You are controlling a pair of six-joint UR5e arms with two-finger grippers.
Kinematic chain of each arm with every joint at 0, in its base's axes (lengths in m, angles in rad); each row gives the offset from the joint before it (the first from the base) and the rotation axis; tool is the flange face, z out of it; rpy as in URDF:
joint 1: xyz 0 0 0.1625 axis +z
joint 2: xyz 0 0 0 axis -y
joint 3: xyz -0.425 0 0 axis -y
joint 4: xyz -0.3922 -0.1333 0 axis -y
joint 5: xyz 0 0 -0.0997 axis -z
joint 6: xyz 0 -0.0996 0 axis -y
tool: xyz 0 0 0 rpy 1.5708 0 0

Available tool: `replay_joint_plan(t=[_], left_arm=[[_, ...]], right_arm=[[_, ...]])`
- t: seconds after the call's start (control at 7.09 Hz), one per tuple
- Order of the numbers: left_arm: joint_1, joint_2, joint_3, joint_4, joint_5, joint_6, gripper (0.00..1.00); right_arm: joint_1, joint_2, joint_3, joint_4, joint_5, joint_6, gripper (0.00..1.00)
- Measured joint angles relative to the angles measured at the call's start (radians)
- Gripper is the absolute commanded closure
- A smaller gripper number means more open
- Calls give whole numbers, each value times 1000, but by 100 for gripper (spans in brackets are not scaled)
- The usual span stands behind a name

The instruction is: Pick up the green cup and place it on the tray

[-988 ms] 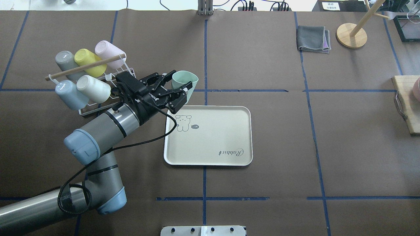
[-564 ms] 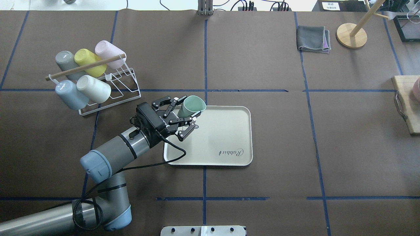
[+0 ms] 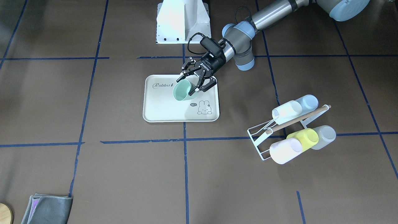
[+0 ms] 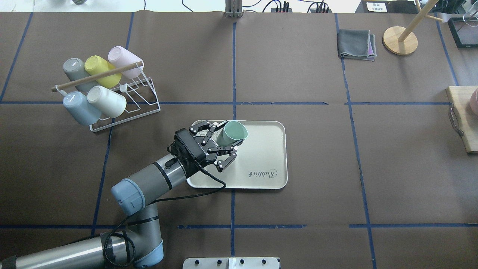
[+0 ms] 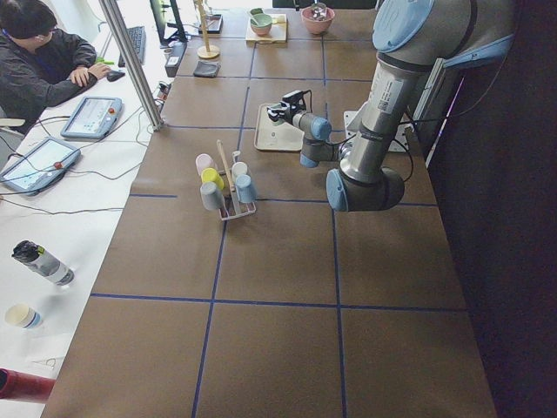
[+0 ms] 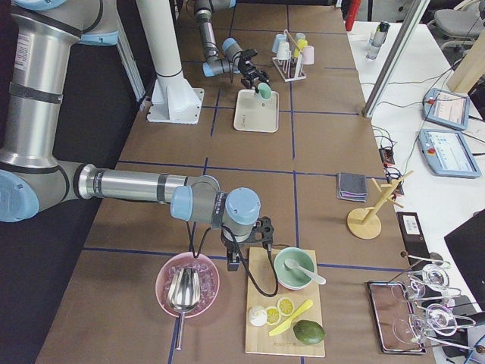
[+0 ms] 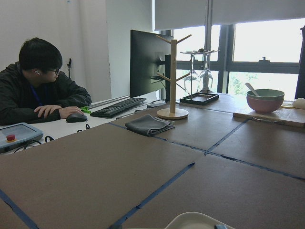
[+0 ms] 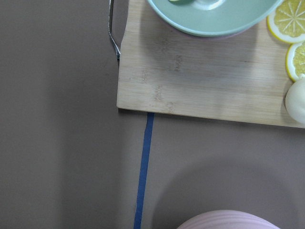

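Note:
My left gripper (image 4: 229,136) is shut on the mint-green cup (image 4: 233,132) and holds it tilted, its mouth turned away from the wrist, over the left half of the cream tray (image 4: 261,160). The front-facing view shows the same: the cup (image 3: 182,90) in the gripper (image 3: 186,86) over the tray (image 3: 161,109), next to the rabbit drawing. Whether the cup touches the tray I cannot tell. My right gripper (image 6: 246,254) shows only in the exterior right view, near a wooden cutting board; I cannot tell whether it is open or shut.
A white wire rack (image 4: 127,97) with several cups lying on it stands at the far left. A folded grey cloth (image 4: 356,44) and a wooden stand (image 4: 400,40) are at the far right. A cutting board (image 4: 463,119) lies at the right edge.
My left gripper has carried the green cup from beside the rack, toward me and to the right, to over the tray's left half. The cups on the rack have not moved.

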Motion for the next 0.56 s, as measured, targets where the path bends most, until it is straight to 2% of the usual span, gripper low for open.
replay_joint_plan(t=[0.56], left_arm=[[3, -29, 48, 27, -20, 12, 22]], right_arm=[[0, 2, -2, 0, 0, 1, 0]])
